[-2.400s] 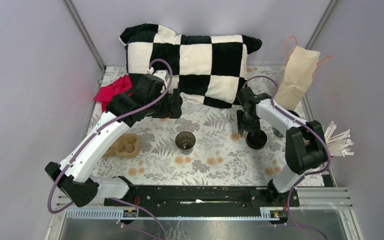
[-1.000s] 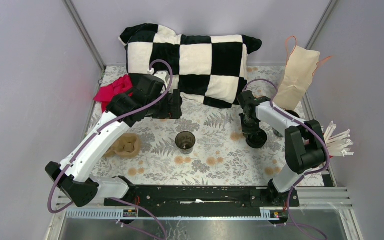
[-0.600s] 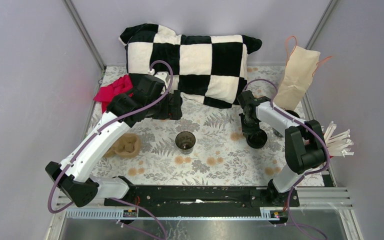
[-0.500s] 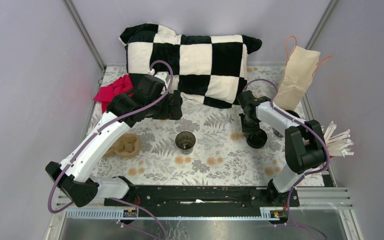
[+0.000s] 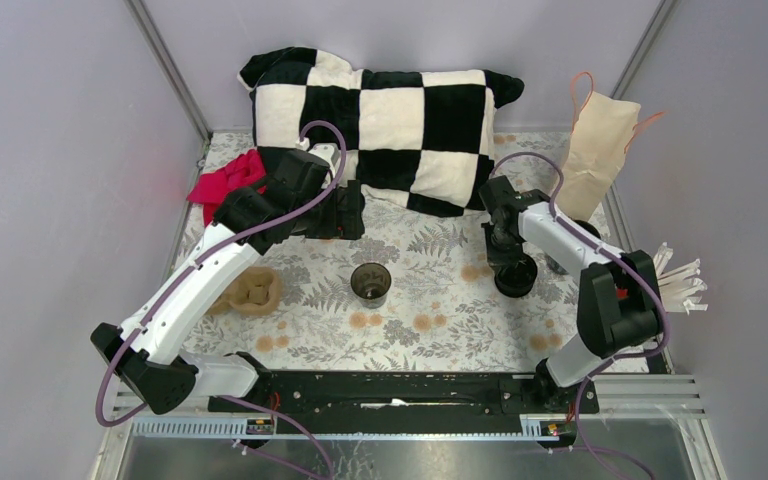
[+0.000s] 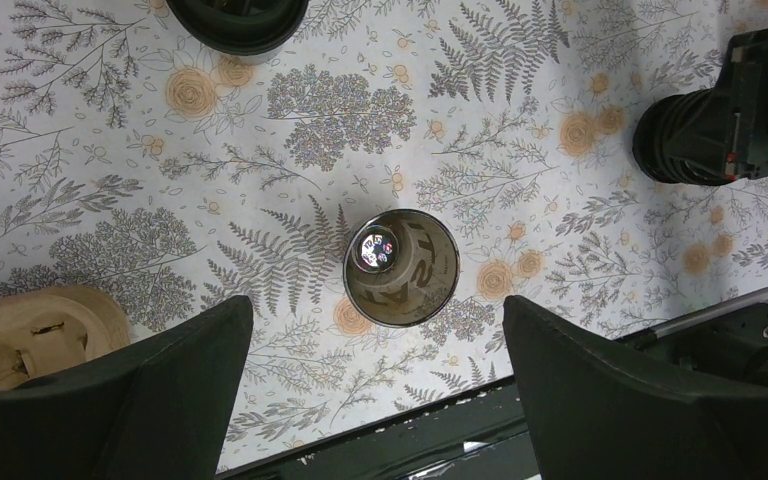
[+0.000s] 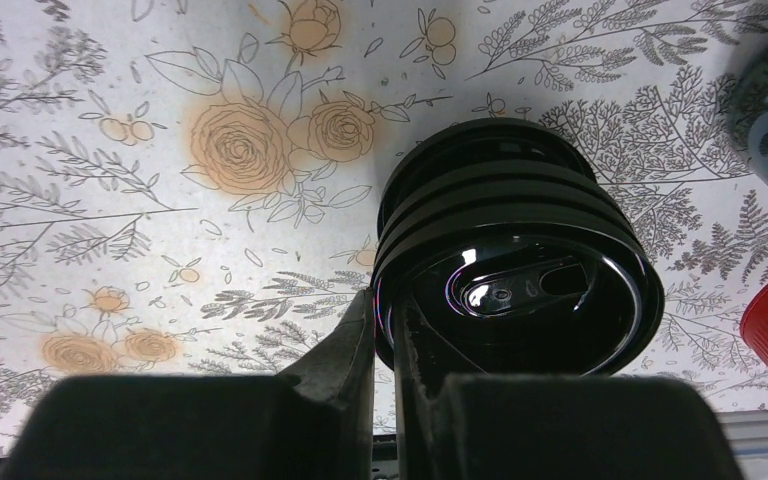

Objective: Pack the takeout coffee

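"Right gripper [image 7: 388,335] closed on what?"

"On the rim of the top lid [image 7: 520,290], its stack [image 7: 480,190] right of the open cup [image 5: 370,282]. Thin, slick plastic, I judged; pinch the rim. Left gripper [image 6: 376,305] hung open above that light, crushable cup."

1 small smoky see-through plastic cup [image 5: 370,283] stands upright and lidless near the middle of the table [image 5: 440,330], its mouth open, with dark lettering showing through its brownish wall. Well apart to its right sits a stack of round black plastic sip lids [image 7: 515,270], the glossy top lid facing up. The right gripper [image 7: 382,335] pinches its rim between nearly closed jaws. A second dark cup [image 6: 238,12] shows only its rim, cut off at the left wrist view's top edge.
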Robot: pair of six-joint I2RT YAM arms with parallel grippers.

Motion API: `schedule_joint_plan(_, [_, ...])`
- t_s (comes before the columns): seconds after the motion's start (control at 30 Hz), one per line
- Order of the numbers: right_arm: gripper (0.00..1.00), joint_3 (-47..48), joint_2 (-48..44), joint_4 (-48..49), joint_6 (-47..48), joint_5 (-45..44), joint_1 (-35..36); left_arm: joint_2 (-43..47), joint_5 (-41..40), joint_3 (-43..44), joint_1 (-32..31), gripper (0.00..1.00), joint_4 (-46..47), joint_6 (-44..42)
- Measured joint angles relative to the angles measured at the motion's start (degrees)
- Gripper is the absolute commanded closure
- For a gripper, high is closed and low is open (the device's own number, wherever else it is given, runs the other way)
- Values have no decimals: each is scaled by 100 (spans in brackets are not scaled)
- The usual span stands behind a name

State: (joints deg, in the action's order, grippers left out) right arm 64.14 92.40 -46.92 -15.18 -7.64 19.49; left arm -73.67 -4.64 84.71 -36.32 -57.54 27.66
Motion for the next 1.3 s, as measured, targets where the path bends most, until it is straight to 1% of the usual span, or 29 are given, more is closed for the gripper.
schedule_joint_plan(0.13, [93,39,-197,-44,2,20,-2,0,52,0,0,1,0,0])
schedule_joint_plan(0.23, [88,28,-219,-4,9,22,-9,0,111,-15,0,1,0,2])
schedule_joint_plan(0.3, [88,-35,-219,105,28,85,-50,0,142,-48,0,1,2,2])
schedule_joint_plan(0.5, [88,-297,-223,439,9,514,-529,0,197,-76,0,1,0,28])
schedule_joint_plan(0.57, [81,-363,-223,450,4,634,-678,0,232,-76,0,1,0,44])
schedule_joint_plan(0.73, [80,-446,-321,470,15,732,-723,0,271,-76,0,1,0,46])
schedule_joint_plan(0.83, [81,-444,-424,442,26,732,-723,0,286,-76,0,1,0,48])
schedule_joint_plan(0.87, [83,-444,-444,428,26,732,-723,-2,295,-76,0,1,0,50])
schedule_joint_plan(0.93, [92,-444,-461,393,31,732,-723,-7,299,-76,0,1,0,50])
schedule_joint_plan(1.0, [94,-466,-483,400,39,732,-723,-11,302,-76,0,1,0,57])
schedule_joint_plan(1.03, [91,-487,-496,393,37,732,-723,-17,302,-76,0,1,0,63])
schedule_joint_plan(1.1, [73,-509,-509,389,39,734,-723,-33,317,-76,0,1,0,66])
schedule_joint_plan(1.17, [75,-525,-514,402,37,745,-723,-35,323,-76,0,1,0,66])
schedule_joint_plan(1.3, [87,-542,-511,415,48,782,-723,-37,343,-76,0,1,0,68])
